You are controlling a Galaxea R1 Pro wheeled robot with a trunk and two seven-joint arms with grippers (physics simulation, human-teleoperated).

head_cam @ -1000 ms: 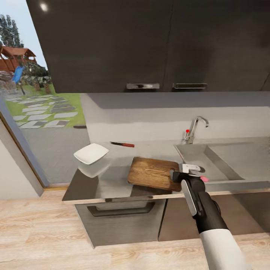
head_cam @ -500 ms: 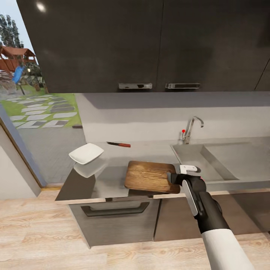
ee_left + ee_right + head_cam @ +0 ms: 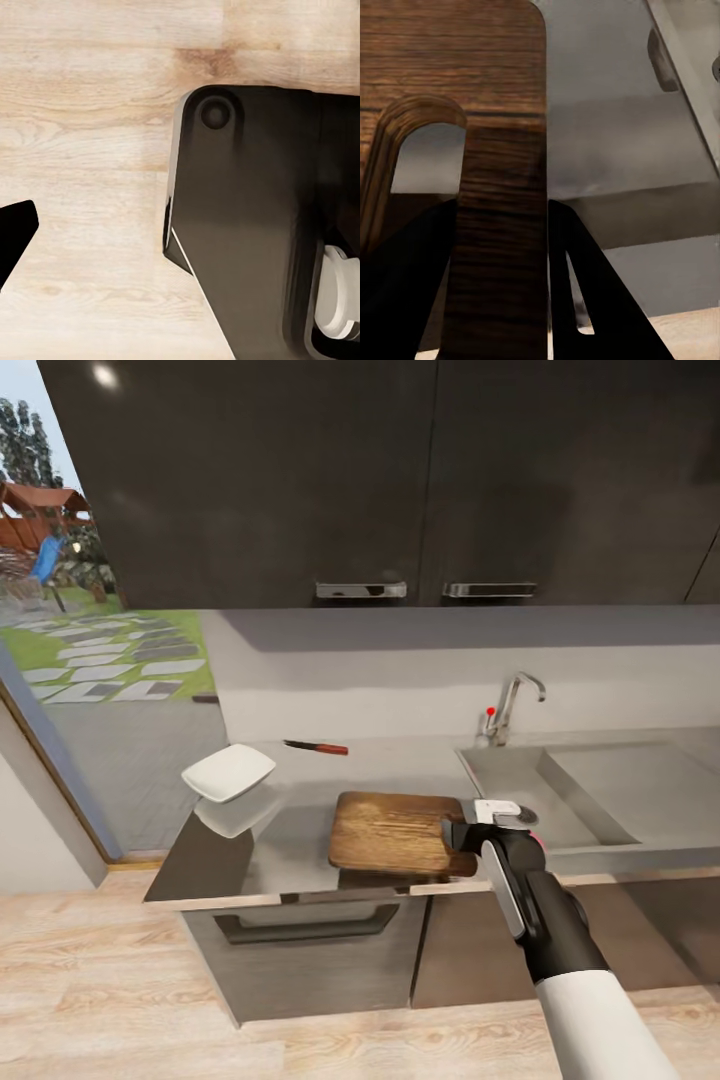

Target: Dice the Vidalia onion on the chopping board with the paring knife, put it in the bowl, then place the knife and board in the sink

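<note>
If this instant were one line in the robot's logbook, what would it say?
right gripper: shut on chopping board at its slot end | board: just above countertop beside sink | paring knife: on countertop | left gripper: cannot tell

Right gripper (image 3: 462, 834) — clamped on chopping board (image 3: 395, 832).

Colours around the grey countertop (image 3: 300, 840)
Chopping board (image 3: 392, 830) brown, streaked wood grain; bowl (image 3: 228, 771) white; paring knife (image 3: 315, 747) dark blade, red handle; sink (image 3: 600, 790) grey, tap lever red-tipped; cabinets dark grey.
</note>
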